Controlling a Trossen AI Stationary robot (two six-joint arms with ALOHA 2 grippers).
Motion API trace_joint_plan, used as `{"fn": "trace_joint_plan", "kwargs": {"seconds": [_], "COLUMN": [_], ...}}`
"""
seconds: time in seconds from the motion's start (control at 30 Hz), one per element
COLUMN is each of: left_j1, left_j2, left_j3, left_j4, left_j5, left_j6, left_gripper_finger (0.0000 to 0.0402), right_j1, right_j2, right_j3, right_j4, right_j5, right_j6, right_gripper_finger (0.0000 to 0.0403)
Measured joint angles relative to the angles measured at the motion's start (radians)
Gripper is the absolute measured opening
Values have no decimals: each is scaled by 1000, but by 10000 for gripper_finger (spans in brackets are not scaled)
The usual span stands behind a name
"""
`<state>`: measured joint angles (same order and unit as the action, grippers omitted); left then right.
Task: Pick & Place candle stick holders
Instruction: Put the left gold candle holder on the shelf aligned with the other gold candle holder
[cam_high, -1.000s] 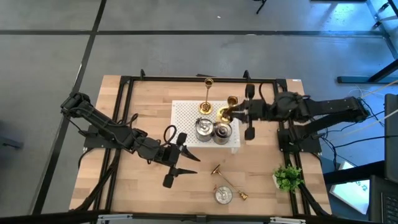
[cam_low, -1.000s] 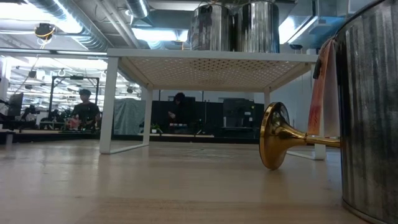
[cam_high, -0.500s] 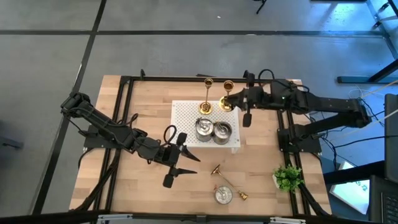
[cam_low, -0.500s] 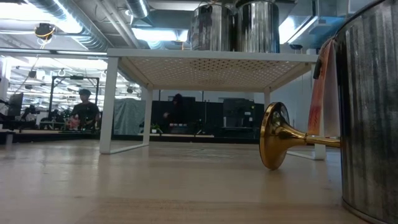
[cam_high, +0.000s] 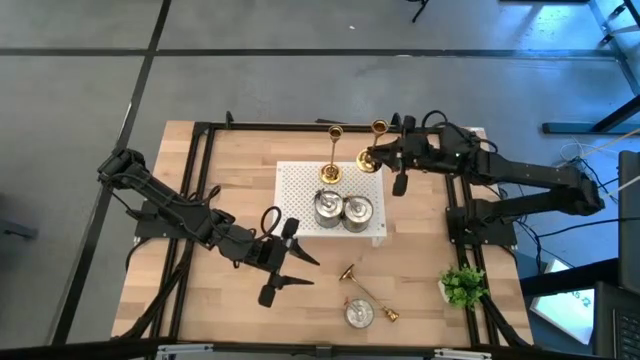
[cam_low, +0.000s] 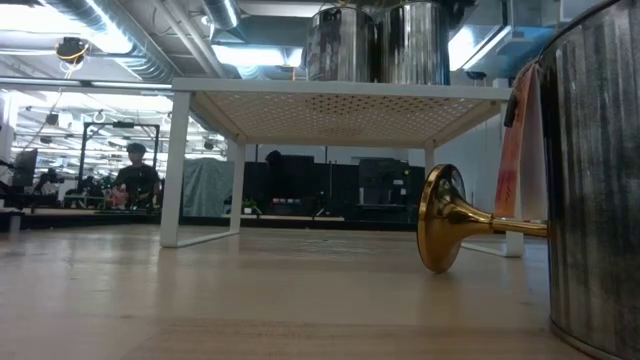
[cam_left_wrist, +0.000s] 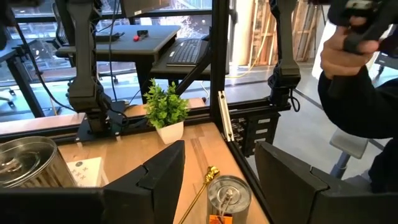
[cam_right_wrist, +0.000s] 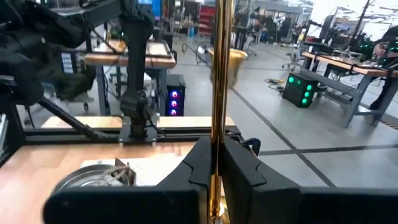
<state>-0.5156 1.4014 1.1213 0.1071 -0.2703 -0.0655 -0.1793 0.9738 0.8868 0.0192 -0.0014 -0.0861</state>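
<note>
Two right fingers (cam_right_wrist: 205, 163) pinch a gold candlestick (cam_right_wrist: 220, 81) upright between them above the white perforated stand (cam_high: 300, 185), while the left fingers (cam_left_wrist: 163, 175) hang parted and empty over the worktop (cam_high: 240, 170).

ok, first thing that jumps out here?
The right hand gripping a gold candlestick upright at the white stand's far right corner, beside another gold one. Two silver holders sit on the stand; the left hand hangs open and empty nearby.
</note>
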Motion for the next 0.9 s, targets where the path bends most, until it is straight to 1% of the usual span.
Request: {"fn": "trace_joint_plan", "kwargs": {"seconds": [0.17,0.3,0.43,0.5,0.6,0.73,0.8,0.9], "left_j1": [0,0,4,5,12,14,14,14], "left_j2": [0,0,3,5,13,30,45,73], "left_j3": [0,0,0,0,0,0,0,0], "left_j4": [1,-1,1,1,1,17,38,73], "left_j5": [-9,-49,-87,-103,-115,-139,-141,-140], "left_j6": [9,27,54,59,17,-44,-55,-62], "left_gripper_finger": [193,191,193,193,192,192,193,193], "right_j1": [-40,-44,-53,-62,-84,-123,-144,-172], "right_j2": [-45,-50,-45,-45,-38,-12,-5,-4], "right_j3": [-139,-211,-206,-205,-205,-204,-210,-256], "right_j4": [150,243,242,231,206,146,108,165], "right_j5": [-6,-2,-10,-50,-106,-110,-135,-185], "right_j6": [47,54,24,17,-8,-15,-15,-19], "right_gripper_finger": [20,20,20,20,21,21,21,21]}}
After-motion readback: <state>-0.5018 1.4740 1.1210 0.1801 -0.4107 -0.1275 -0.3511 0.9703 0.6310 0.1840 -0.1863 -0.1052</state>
